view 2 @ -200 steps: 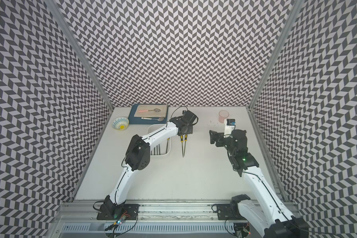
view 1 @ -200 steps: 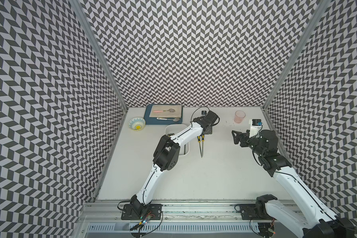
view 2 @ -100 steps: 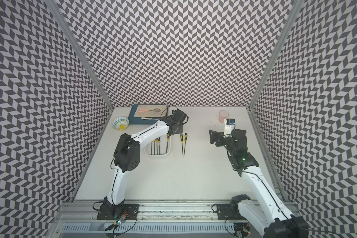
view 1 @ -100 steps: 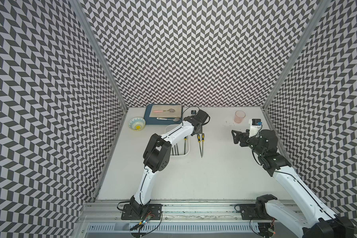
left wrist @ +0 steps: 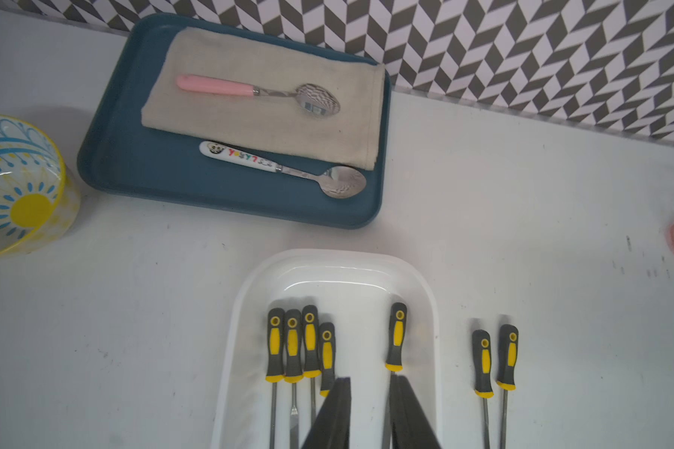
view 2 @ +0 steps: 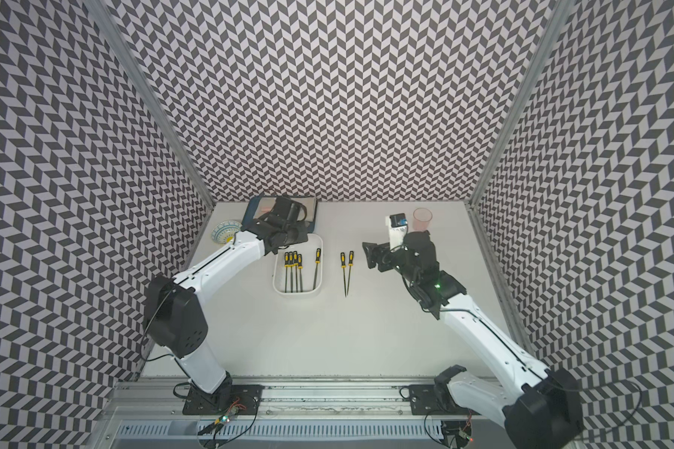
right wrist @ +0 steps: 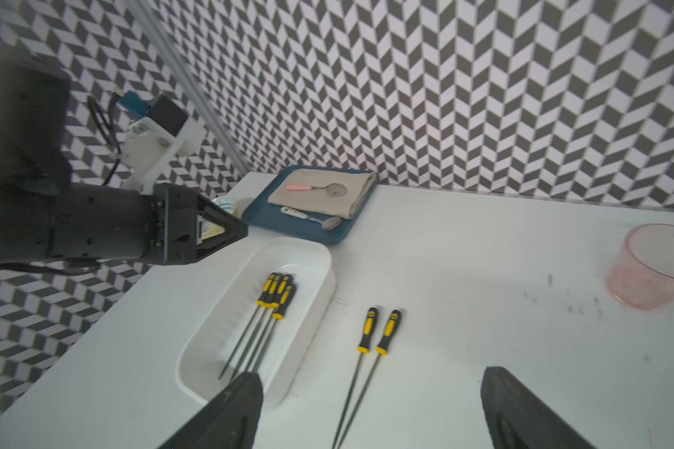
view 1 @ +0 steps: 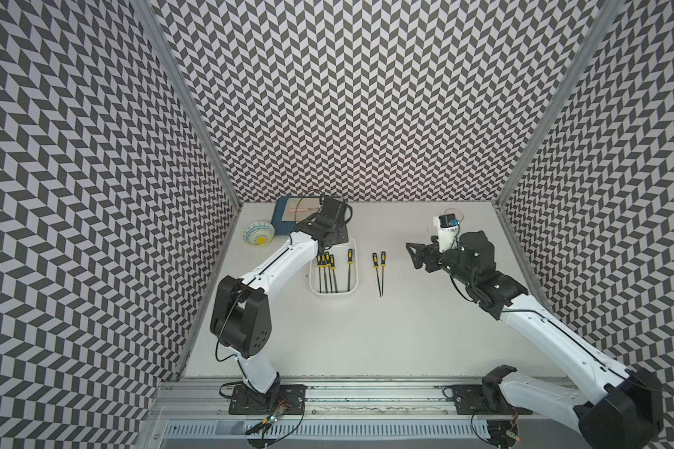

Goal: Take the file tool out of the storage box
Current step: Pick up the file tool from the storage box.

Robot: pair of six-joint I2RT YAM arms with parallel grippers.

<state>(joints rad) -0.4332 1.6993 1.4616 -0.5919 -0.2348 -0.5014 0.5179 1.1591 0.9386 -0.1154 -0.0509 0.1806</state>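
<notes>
Operator: Where is the file tool, and what are the arms doing?

Observer: Five files lie in the storage box (view 1: 333,293). It sits on the tabletop (view 1: 405,330) toward the far edge, left of centre, just short of the blue tray (left wrist: 133,167). Four files (left wrist: 292,346) are bunched with handles touching by the box's left wall. A lone file (left wrist: 397,338) lies apart, nearer the right wall. Two more files (left wrist: 483,361) lie on the tabletop just beside the box. The left fingers (left wrist: 335,420) hover over the box, almost closed and holding nothing. The right fingers (right wrist: 230,412) are spread wide, empty and apart from the box.

Operator: How will it handle?

Observer: Light and stiff, I'd judge. The steel shank is thin and lies flat, so it is poor to pinch. The black-and-yellow handle is thicker and looks grippy, so take it there. The lone file leaves room either side, though the fingers must open first. The box looks light and may slide.
</notes>
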